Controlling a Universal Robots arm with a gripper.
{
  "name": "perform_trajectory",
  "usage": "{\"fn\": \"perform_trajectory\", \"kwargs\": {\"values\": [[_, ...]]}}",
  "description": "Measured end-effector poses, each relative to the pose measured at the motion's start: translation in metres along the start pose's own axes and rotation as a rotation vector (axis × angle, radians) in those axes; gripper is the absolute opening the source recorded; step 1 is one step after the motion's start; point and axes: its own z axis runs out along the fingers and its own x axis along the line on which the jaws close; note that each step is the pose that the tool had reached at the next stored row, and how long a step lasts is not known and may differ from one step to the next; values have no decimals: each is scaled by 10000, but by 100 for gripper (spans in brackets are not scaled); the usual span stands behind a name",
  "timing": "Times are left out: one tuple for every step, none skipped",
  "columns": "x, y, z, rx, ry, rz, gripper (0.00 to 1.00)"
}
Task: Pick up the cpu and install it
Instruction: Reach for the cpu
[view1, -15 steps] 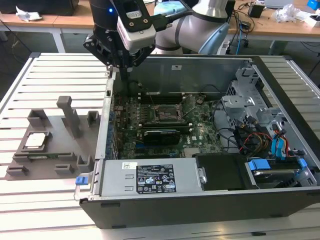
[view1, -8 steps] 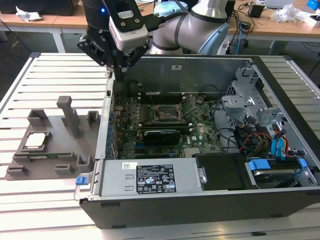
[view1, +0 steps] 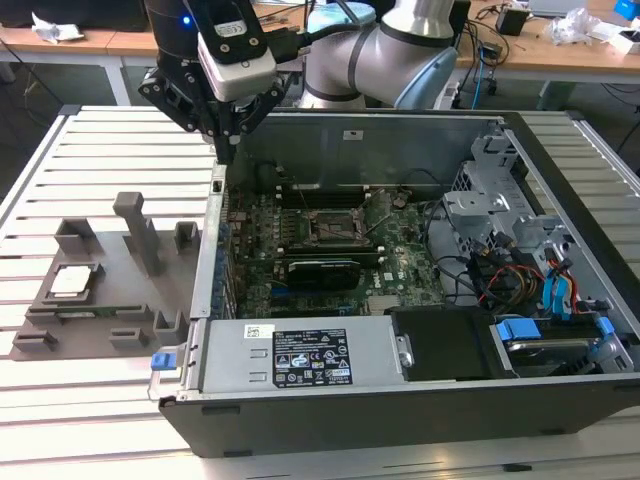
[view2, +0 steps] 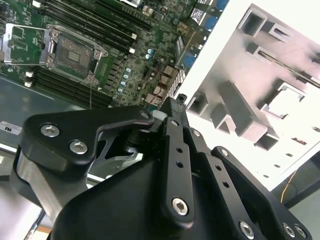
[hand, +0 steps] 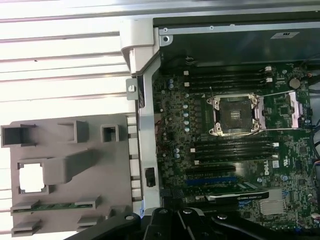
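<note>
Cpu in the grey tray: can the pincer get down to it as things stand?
Probably yes. The cpu lies face-up in the grey tray with nothing over it, and the pincer hangs above the case wall beside the tray. The tall post beside the cpu is the one thing to clear.

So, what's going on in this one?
A single robot arm is working at an open computer case. Its tool hangs above the case wall on the exterior view's left, between the motherboard and a gray fixture beside the case. The cpu lies in that fixture, not yet picked up. The socket on the motherboard is open and empty.
</note>
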Motion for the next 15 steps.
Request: {"fn": "perform_trajectory", "kwargs": {"values": [[26,-2,-1,1,1,1,11],[49,-4,-1,0,0,0,11],[69,-5,-2,0,0,1,11],[82,-6,-2,0,0,0,11],[96,-7,-2,0,0,0,11],[106,-8,-2,0,0,0,11],[118,-9,-2,0,1,0,11],[141,-11,-3,0,0,0,11],[161,-12,-3,0,0,0,11],[176,-13,-3,0,0,0,11],[207,-15,-4,0,0,1,11],[230,-17,-4,1,0,1,11],[241,-18,-5,0,0,1,11],[253,-19,-5,0,1,0,11],[278,-21,-5,0,0,1,11]]}}
